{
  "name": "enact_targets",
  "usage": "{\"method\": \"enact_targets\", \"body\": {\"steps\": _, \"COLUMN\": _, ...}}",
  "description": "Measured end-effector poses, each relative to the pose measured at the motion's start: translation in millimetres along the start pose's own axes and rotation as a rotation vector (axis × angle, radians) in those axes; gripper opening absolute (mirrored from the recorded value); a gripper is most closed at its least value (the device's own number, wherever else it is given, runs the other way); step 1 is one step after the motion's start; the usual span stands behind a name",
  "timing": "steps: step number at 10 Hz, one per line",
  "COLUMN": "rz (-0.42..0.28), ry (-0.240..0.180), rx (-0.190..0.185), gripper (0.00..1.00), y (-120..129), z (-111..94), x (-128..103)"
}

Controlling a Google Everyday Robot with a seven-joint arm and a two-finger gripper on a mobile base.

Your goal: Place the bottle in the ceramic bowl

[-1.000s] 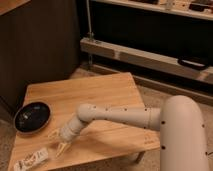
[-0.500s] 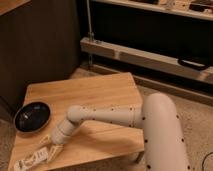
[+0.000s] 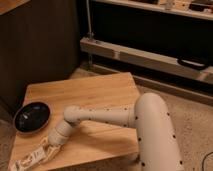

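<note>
The bottle (image 3: 26, 161) lies on its side at the near-left corner of the desk (image 3: 95, 92), right at the tip of the tool (image 3: 44, 152). Whether the tool pinches it, I cannot tell. The ceramic bowl (image 3: 31, 116) sits beyond the tool, apart from it.

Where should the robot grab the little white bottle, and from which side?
Across its upper end, coming in at a slant from the right. The bottle lies flat on the table near its edge, so its narrow width is probably easiest to span. The gripper is right at the bottle's upper end.
</note>
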Motion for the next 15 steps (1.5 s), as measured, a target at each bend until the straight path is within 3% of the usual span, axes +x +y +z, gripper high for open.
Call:
{"method": "enact_targets", "body": {"steps": 2, "rz": 0.017, "ry": 0.0, "rx": 0.014, "gripper": 0.0, "y": 6.1, "z": -7.3, "x": 0.5}}
{"method": "enact_targets", "body": {"steps": 6, "rz": 0.007, "ry": 0.007, "rx": 0.087, "gripper": 0.0, "y": 10.8, "z": -40.9, "x": -21.3}}
{"method": "enact_targets", "body": {"steps": 9, "rz": -0.045, "ry": 0.038, "rx": 0.124, "gripper": 0.0, "y": -15.8, "z": -73.7, "x": -52.2}}
{"method": "enact_targets", "body": {"steps": 11, "rz": -0.085, "ry": 0.073, "rx": 0.173, "gripper": 0.0, "y": -54.4, "z": -111.7, "x": -63.9}}
{"method": "enact_targets", "body": {"steps": 15, "rz": -0.125, "ry": 0.103, "rx": 0.269, "gripper": 0.0, "y": -121.9, "z": -163.8, "x": -61.0}}
